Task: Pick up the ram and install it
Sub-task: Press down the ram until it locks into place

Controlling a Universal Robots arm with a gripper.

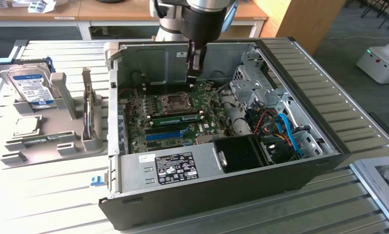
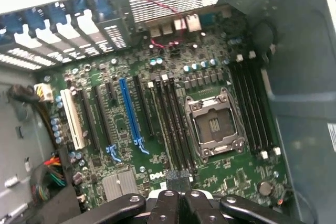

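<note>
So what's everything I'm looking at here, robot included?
computer case: one, black, open, on the slatted table
motherboard: one, green, inside the case
processor socket: one, silver, mid-board
ram sticks: two, green, one along the slots beside the socket, one in the grey holder
long slot: one, blue, on the board
power supply: one, grey, inside the case
hard drive: one, silver-blue, upright in the grey holder
robot arm: one, dark, jaws shut, above the motherboard
</note>
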